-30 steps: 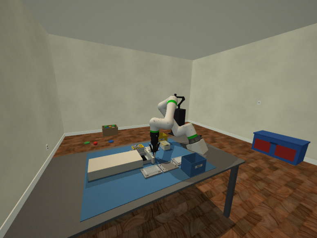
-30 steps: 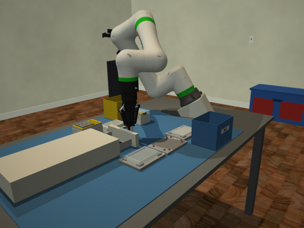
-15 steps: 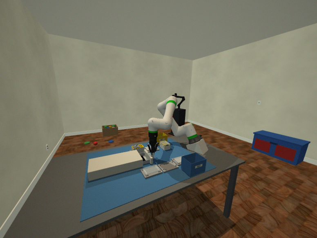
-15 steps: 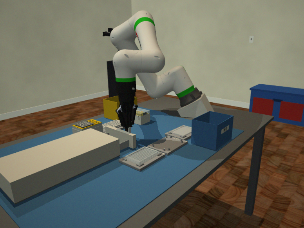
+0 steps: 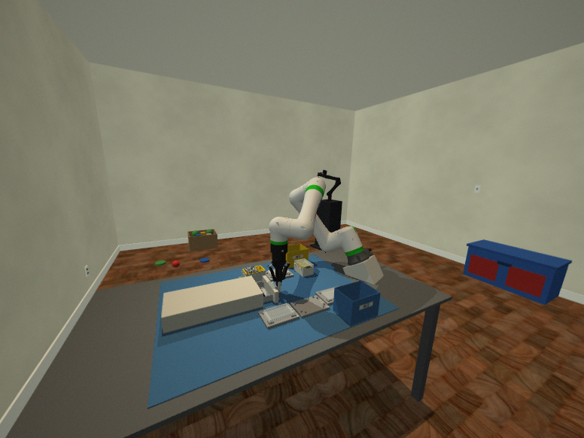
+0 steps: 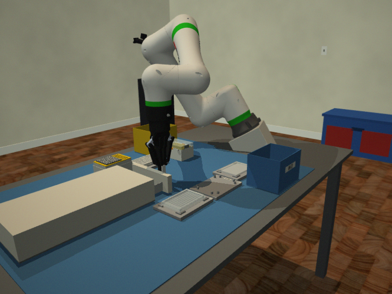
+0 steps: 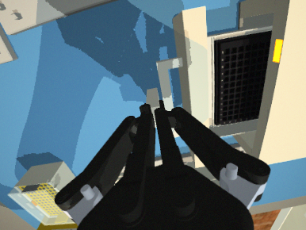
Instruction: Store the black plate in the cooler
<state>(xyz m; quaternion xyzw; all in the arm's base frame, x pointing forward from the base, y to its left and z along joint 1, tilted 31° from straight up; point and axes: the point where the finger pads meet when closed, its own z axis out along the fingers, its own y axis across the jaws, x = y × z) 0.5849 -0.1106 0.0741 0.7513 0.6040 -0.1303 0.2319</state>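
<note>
The cream cooler CD (image 5: 209, 301) lies on the blue mat, with its drawer pulled partly out toward the arm's base. In the wrist view the black plate (image 7: 242, 77) lies flat in the open drawer, right way up, its long side across the drawer. The amber lamp (image 7: 278, 50) on the housing is lit. My gripper (image 7: 153, 97) is shut and empty. It points down at the outer side of the drawer front (image 6: 158, 178), with its tips against the bar handle (image 7: 164, 79). It also shows in the top and exterior views (image 5: 279, 281) (image 6: 161, 164).
Three grey nests lie in a row right of the drawer: one with a clear plate (image 6: 183, 200), one empty (image 6: 218, 188), one with a lidded plate (image 6: 232, 170). A blue bin (image 6: 274, 165), a yellow bin (image 6: 144, 136) and two tip boxes (image 6: 112, 160) (image 6: 182, 148) stand around them.
</note>
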